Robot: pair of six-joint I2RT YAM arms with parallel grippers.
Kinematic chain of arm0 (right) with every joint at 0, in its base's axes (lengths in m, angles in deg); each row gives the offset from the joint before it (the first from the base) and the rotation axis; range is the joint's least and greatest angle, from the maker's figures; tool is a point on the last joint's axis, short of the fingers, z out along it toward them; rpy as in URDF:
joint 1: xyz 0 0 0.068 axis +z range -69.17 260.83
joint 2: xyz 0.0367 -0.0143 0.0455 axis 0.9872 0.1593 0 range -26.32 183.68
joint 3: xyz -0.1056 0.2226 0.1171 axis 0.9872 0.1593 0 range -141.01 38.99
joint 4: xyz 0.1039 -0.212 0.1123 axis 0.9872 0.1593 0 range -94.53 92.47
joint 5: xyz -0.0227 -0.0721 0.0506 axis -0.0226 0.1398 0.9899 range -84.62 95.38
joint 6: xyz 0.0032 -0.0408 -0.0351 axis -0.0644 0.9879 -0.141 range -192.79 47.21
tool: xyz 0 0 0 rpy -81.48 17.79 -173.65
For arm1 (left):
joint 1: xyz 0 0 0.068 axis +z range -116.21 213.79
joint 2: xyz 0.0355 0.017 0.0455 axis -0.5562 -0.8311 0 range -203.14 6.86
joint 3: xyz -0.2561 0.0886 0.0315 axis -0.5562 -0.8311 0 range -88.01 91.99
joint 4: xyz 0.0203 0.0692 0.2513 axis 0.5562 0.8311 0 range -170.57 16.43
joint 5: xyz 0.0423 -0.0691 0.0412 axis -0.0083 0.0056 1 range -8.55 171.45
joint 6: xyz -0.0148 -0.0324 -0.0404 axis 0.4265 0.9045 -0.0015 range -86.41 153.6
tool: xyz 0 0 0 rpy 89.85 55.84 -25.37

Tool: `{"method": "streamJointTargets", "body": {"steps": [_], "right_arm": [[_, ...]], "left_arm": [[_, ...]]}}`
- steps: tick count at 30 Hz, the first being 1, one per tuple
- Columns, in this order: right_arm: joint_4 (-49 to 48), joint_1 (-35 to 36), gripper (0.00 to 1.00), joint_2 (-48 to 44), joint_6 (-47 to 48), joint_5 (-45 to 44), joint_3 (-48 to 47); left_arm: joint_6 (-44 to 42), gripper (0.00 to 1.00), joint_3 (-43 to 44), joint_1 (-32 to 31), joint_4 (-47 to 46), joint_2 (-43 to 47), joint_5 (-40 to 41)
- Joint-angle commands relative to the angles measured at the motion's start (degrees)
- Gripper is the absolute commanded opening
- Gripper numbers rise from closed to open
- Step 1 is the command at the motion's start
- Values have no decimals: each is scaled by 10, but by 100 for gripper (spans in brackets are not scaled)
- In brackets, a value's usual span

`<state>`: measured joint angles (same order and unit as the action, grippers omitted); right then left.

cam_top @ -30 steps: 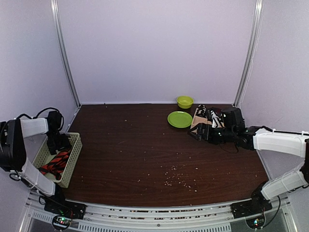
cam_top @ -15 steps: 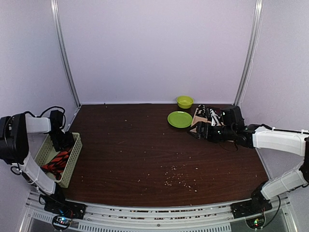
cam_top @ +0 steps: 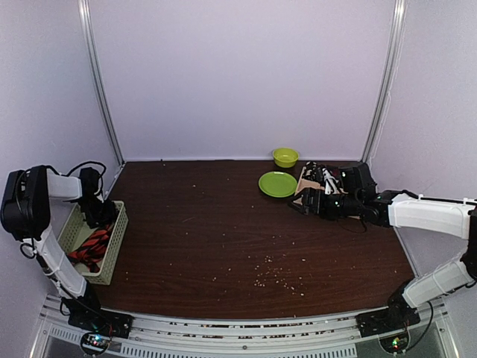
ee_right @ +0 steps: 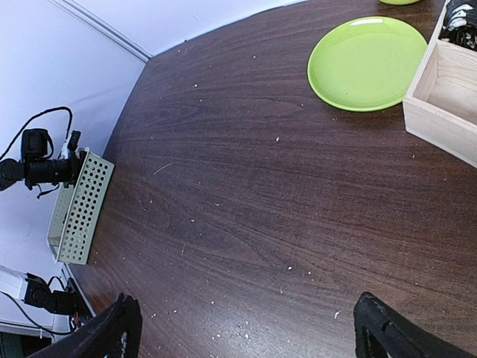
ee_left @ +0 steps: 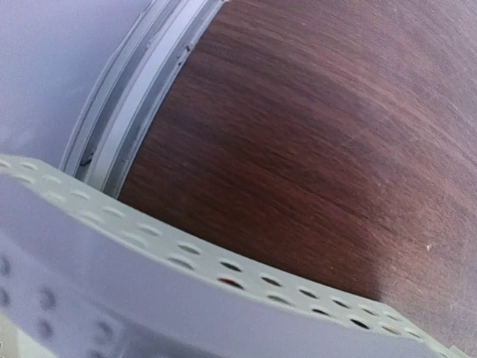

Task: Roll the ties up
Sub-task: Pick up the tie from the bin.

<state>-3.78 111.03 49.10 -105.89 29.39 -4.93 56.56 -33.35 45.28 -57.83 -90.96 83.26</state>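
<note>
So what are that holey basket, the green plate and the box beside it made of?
Basket: probably plastic, pale green and matte, with regular moulded holes. Plate: likely plastic or melamine, lime green, glossy, with soft highlights on it. Box: bare light wood, by its pale matte walls and faint grain.

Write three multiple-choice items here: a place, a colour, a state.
1. Where does the striped tie lie? A in the mesh basket; B in the bowl; C in the wooden box.
2. What colour is the plate? A white; B lime green; C blue.
3. How is the right gripper? A shut on a tie; B open, empty; C shut, empty.
Answers: 1 A, orange-red fabric shows inside the basket; 2 B, bright green on the dark table; 3 B, its fingers stand wide apart with only table between.
</note>
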Motion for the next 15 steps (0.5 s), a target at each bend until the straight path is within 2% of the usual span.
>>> {"method": "streamJointTargets", "body": {"steps": [1,4,7,8,12,15], "right_arm": [[10,2,100,-7,11,-4,-18],[12,2,100,-7,11,-2,-20],[13,2,100,-9,11,-1,-20],[13,2,100,-11,11,-1,-19],[13,2,100,-22,10,-3,-12],[9,2,100,-30,6,-3,-7]], "left_arm": [[-15,58,9,6,16,1,2],[-13,41,-8,6,13,12,4],[-9,8,-20,6,6,20,2],[-8,2,-21,6,5,21,2],[-11,0,-19,4,4,44,4],[-14,0,-11,-3,22,94,13]]}}
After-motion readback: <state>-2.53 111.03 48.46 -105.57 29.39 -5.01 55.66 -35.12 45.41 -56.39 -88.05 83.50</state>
